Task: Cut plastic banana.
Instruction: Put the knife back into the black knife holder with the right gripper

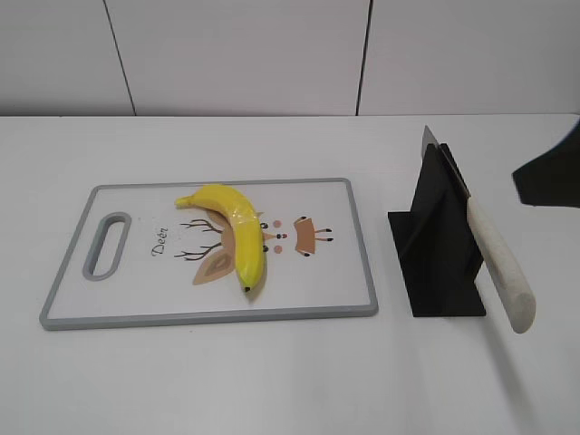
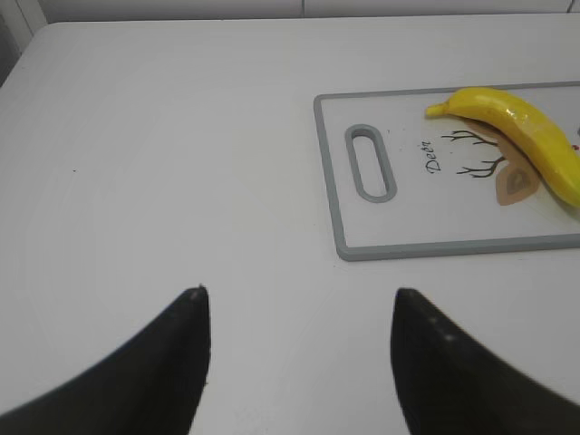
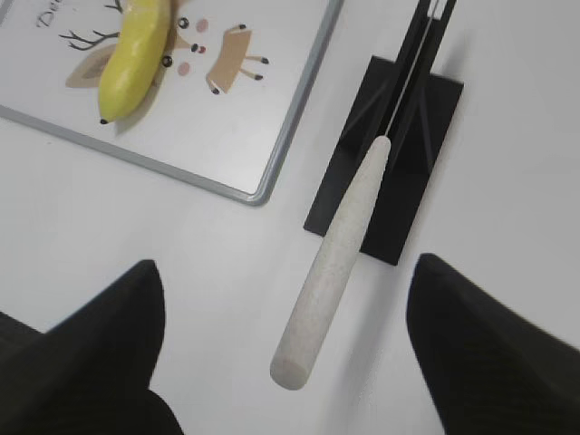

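Observation:
A yellow plastic banana lies on a white cutting board with a grey rim; it also shows in the left wrist view and the right wrist view. A knife with a pale handle rests blade-down in a black stand; its handle points toward my right gripper. My right gripper is open, its fingers well above the handle's end, apart from it. My left gripper is open and empty over bare table, left of the board.
The board has a grey handle slot at its left end and a deer drawing. The black stand's base sits right of the board. A white tiled wall stands behind the table.

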{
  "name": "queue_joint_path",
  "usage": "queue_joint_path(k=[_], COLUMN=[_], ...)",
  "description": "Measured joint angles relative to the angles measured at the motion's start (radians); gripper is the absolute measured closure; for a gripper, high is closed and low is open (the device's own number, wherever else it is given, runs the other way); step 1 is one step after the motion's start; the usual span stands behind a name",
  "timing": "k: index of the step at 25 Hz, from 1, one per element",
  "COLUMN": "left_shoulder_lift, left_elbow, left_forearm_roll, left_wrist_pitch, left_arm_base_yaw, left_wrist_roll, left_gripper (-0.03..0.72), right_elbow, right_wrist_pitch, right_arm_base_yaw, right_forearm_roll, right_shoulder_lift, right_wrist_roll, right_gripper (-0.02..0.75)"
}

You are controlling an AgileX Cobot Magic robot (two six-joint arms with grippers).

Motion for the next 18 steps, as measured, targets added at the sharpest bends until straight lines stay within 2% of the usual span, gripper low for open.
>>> queue_joint_path(k=[6, 10, 18], left_shoulder_lift=[0.000, 0.000, 0.000], left_elbow=[0.000, 0.000, 0.000], left_forearm_roll=[0.000, 0.000, 0.000], left_wrist_pitch=[0.000, 0.000, 0.000], left_arm_base_yaw=[0.000, 0.000, 0.000], left_wrist_roll=[0.000, 0.000, 0.001], left_gripper=[0.081, 0.080, 0.096], right_elbow=[0.115, 0.202, 0.318], right_wrist_pitch=[0.031, 0.071, 0.169], right_arm_base_yaw=[0.000, 0.000, 0.000], right_forearm_roll=[0.003, 0.002, -0.002], right_shoulder_lift=[-0.285, -0.484, -0.770], right_wrist_roll=[-0.101, -0.109, -0.109], right_gripper=[0.133, 0.162, 0.169])
